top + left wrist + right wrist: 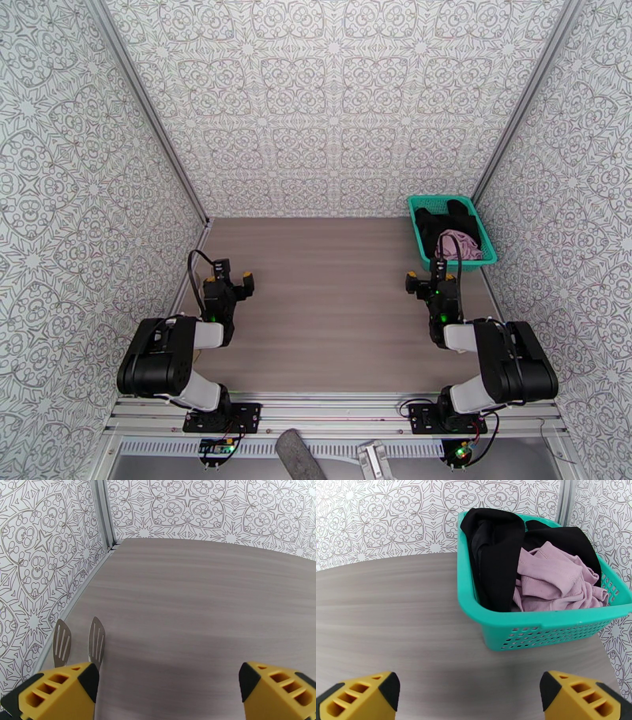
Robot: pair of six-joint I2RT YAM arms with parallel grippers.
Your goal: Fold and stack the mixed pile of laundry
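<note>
Right gripper (470, 695) open, empty; laundry pile (529, 565) at its 1 o'clock.
Wrist view: pink shirt (557, 582) atop black garment (495, 559) inside teal basket (541, 632). Top view adds left gripper (231, 276), open too, over worktop (332, 316).

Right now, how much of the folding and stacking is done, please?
Nothing looks done: the black garment and the pink shirt lie crumpled together in the teal basket. Nothing is in hand: the left gripper and the right gripper are open and empty. Left to do: take both out, fold them, stack them on the table.
</note>
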